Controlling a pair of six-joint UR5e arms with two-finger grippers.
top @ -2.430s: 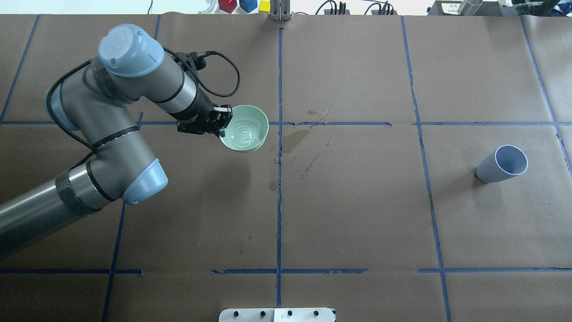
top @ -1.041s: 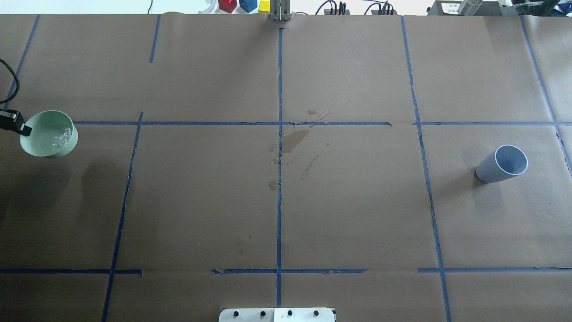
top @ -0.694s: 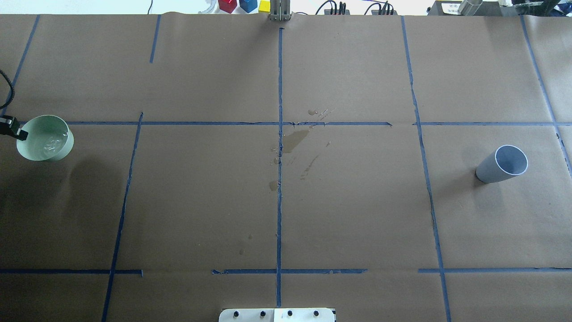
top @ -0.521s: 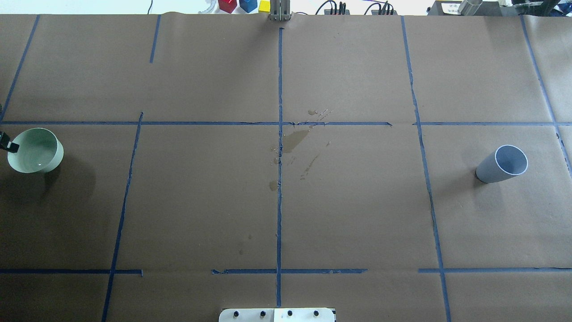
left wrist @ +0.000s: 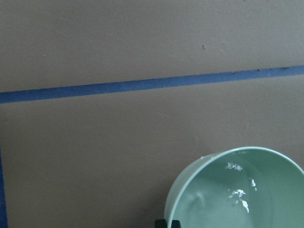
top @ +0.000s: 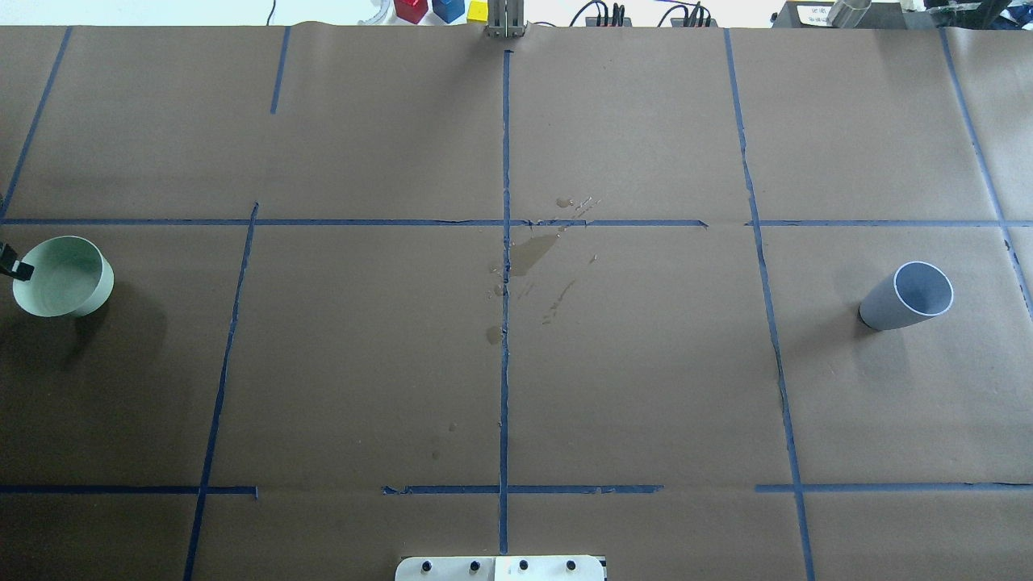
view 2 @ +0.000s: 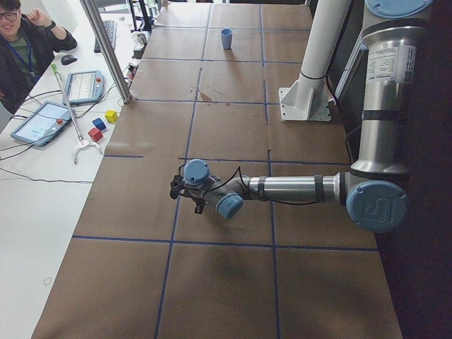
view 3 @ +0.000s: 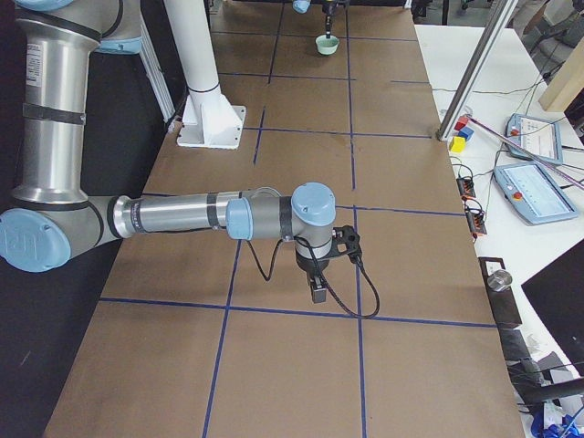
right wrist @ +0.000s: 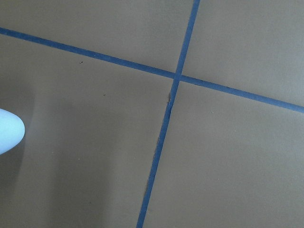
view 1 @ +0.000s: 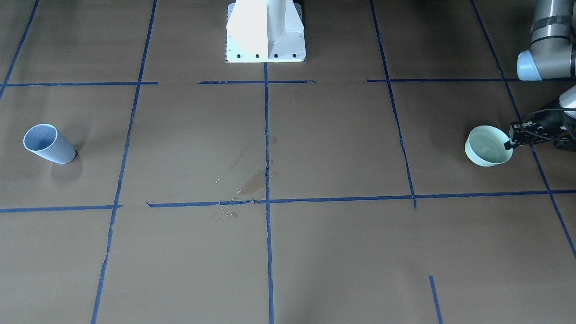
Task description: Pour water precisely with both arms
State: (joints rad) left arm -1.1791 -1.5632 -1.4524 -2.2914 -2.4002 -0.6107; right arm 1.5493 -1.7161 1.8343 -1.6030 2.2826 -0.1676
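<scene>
Two arms: left arm (view 1: 549, 49) at the left end of the table (top: 646, 387); right arm (view 3: 182, 216) stretched low over the right end.
One bowl: pale green bowl (view 1: 488, 146), upright, near the left table edge.
One cup: blue-grey cup (view 1: 48, 144), standing, well apart at the opposite end.
Water: water (left wrist: 237, 199) glints inside the bowl, just beside the fingers; wet patches (top: 533, 252) mid-table.
Left gripper (view 1: 509, 144): clamped on the bowl's outer rim.
Right gripper (view 3: 318, 294): points down, far from the bowl; opening, cannot tell.
</scene>
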